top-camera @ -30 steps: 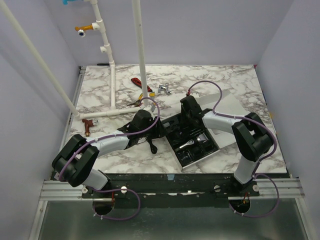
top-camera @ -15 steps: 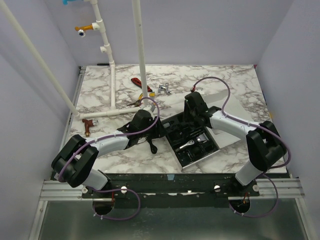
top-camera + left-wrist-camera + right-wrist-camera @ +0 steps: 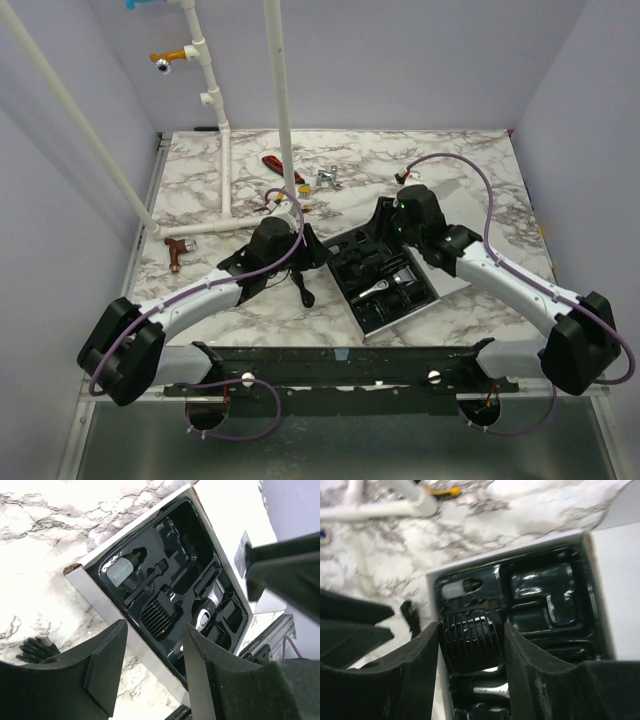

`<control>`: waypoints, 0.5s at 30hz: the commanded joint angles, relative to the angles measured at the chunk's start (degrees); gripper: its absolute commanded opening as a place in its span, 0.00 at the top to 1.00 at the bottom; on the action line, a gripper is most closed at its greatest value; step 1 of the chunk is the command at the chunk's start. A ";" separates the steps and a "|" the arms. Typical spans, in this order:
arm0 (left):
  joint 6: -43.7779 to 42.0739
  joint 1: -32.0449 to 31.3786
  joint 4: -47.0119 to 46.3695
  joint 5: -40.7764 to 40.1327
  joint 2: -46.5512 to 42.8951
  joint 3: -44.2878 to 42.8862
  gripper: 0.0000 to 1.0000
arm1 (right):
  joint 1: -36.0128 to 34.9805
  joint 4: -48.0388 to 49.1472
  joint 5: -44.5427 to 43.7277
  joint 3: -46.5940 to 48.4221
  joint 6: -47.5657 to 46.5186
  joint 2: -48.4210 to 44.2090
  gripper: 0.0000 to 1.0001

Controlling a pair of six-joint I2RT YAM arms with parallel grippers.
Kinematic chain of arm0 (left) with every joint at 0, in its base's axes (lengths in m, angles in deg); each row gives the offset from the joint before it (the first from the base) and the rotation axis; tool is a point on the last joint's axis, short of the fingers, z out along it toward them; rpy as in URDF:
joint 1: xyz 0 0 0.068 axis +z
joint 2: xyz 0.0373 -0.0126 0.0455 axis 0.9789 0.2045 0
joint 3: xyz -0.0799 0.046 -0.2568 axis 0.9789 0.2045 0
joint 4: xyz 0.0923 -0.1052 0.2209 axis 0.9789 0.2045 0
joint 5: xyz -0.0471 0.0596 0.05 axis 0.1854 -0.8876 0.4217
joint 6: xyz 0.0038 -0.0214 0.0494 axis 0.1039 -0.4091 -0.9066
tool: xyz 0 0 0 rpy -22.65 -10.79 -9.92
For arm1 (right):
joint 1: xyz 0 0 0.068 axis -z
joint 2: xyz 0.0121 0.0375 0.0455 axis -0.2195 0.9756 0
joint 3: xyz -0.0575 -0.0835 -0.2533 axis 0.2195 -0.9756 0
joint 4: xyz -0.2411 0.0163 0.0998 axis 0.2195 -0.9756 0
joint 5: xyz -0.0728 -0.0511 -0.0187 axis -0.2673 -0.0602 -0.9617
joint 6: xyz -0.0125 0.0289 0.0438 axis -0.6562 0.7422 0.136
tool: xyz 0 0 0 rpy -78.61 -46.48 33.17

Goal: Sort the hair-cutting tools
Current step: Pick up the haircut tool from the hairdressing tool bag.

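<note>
The right tool [image 3: 470,628] hangs over the far end of the tray [image 3: 95,595]; a ribbed black guard [image 3: 470,645] fills its gap from pad to pad, so I read it as clamped on that guard (the fit on both sides is too neat for a piece merely lying below). The left tool [image 3: 154,640] stands half open with nothing between its fingers, looking down on the tray from just beside it.

Most of the hair-cutting tools sit in the tray's moulded pockets; the clipper [image 3: 206,614] lies there with its silver end showing, and toothed pieces sit around it. One bundled black cable rests on the bench [image 3: 45,540] near the left tool, outside the tray.

The guard looks light, stiff and glossy, so likely slippery under the pads. Its thin teeth could bend or snap if squeezed, so the solid flanks are the place to hold, as the right tool seems to do. The bundled cable is small and low, so it wants a pinch across the bundle, fingers close to the bench. The clipper would be heavier; mid-body is safest, away from the blade.
</note>
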 commanded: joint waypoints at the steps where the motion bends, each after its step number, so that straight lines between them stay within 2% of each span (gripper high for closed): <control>1: 1.15 -0.19 1.61 -2.62 -5.81 3.08 0.50 | -4.07 -0.21 4.15 -3.52 0.23 -2.96 0.77; 5: 0.53 -0.19 1.36 -1.59 -9.54 5.25 0.50 | -5.52 -2.25 3.79 -6.50 0.76 -7.01 0.77; 8: -0.66 -0.19 -2.45 1.15 -12.51 8.32 0.48 | -5.65 -1.58 4.97 -9.02 3.71 -9.68 0.77; 12: -1.24 -0.19 -15.09 5.90 -17.81 15.46 0.46 | -5.59 3.26 3.12 -11.64 15.28 -11.50 0.78; 15: 0.04 -0.51 -25.96 5.77 -20.86 20.82 0.46 | -5.63 8.60 3.38 -12.16 23.56 -9.96 0.78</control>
